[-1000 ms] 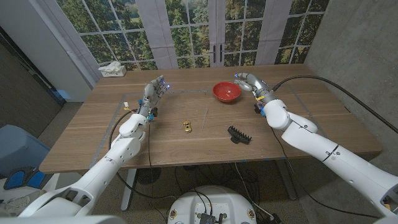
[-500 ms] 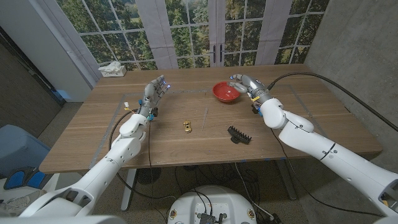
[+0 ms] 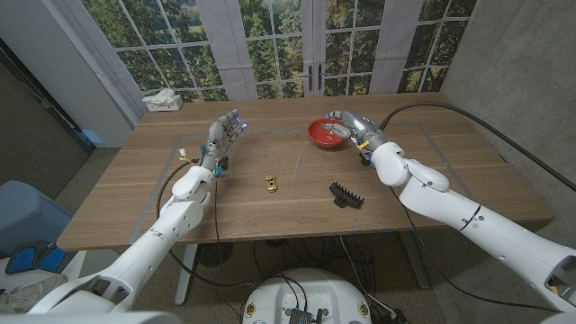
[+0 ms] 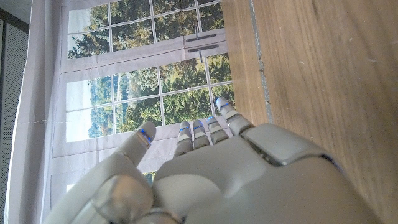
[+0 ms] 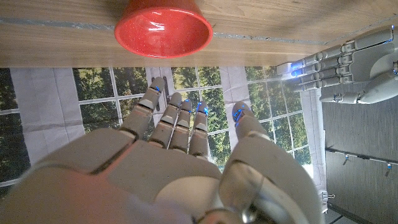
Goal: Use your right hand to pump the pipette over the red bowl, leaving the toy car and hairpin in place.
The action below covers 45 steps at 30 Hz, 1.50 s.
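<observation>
The red bowl (image 3: 326, 134) stands at the table's back middle and also appears in the right wrist view (image 5: 163, 28). My right hand (image 3: 349, 124) hovers over the bowl's right rim, fingers apart, with nothing visible in it (image 5: 186, 162). A thin strip of grey tape lies on the wood between the bowl and the yellow toy car (image 3: 271, 183). The black toothed hairpin (image 3: 346, 195) lies to the car's right. My left hand (image 3: 225, 135) stands upright at the left, fingers spread and holding nothing (image 4: 217, 174).
A tissue box (image 3: 163, 101) sits at the back left corner. A small white item (image 3: 182, 151) lies near the left arm. A black cable (image 3: 468, 119) arcs over the right side of the table (image 3: 270, 211). Windows stand behind.
My right hand has moved left, from beside the bowl's right side to over its rim. The left hand, car and hairpin have not moved.
</observation>
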Each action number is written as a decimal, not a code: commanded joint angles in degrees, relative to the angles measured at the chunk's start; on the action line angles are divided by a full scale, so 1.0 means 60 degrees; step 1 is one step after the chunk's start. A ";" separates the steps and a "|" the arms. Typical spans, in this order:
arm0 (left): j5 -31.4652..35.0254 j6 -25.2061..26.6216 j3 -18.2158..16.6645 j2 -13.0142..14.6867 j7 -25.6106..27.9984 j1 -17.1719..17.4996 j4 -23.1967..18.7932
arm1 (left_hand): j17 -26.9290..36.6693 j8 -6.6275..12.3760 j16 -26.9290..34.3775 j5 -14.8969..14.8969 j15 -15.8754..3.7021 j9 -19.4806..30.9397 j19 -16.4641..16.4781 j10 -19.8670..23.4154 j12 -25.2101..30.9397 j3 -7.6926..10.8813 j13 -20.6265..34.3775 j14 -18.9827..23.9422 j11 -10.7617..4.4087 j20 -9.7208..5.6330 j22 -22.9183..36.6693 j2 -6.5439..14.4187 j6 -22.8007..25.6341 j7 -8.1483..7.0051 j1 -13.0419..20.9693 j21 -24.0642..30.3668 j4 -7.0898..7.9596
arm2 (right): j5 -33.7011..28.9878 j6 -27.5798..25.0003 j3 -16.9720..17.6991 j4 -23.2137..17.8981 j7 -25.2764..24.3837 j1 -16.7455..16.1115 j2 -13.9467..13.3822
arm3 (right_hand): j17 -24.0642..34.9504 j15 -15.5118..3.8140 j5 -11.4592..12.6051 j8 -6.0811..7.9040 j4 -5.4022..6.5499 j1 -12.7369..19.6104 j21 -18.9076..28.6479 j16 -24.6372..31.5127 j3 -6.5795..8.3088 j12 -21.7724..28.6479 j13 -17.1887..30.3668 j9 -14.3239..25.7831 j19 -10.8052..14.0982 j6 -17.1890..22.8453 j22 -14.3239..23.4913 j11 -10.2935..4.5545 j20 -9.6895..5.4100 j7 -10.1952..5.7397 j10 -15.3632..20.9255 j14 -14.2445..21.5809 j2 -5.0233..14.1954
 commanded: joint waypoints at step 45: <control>-0.0199 -0.0140 -0.0192 0.0170 -0.0063 0.0501 -0.0324 | 0.0010 -0.0029 -0.0060 -0.0033 -0.0008 0.0030 0.0106 0.0044 -0.0073 0.0024 0.0029 0.0035 0.0007 0.0000 0.0053 0.0792 0.0027 -0.0029 0.0049 -0.0031 -0.0049 | -0.2078 0.0704 -0.1359 0.0780 0.2377 0.1276 0.0760 | 0.0227 -0.0467 0.0067 0.0056 0.0034 0.0213 0.0075 0.0173 0.0020 0.0037 0.0063 0.0053 0.0109 0.0205 0.0064 -0.0139 -0.0098 -0.0082 0.0073 0.0058 0.0126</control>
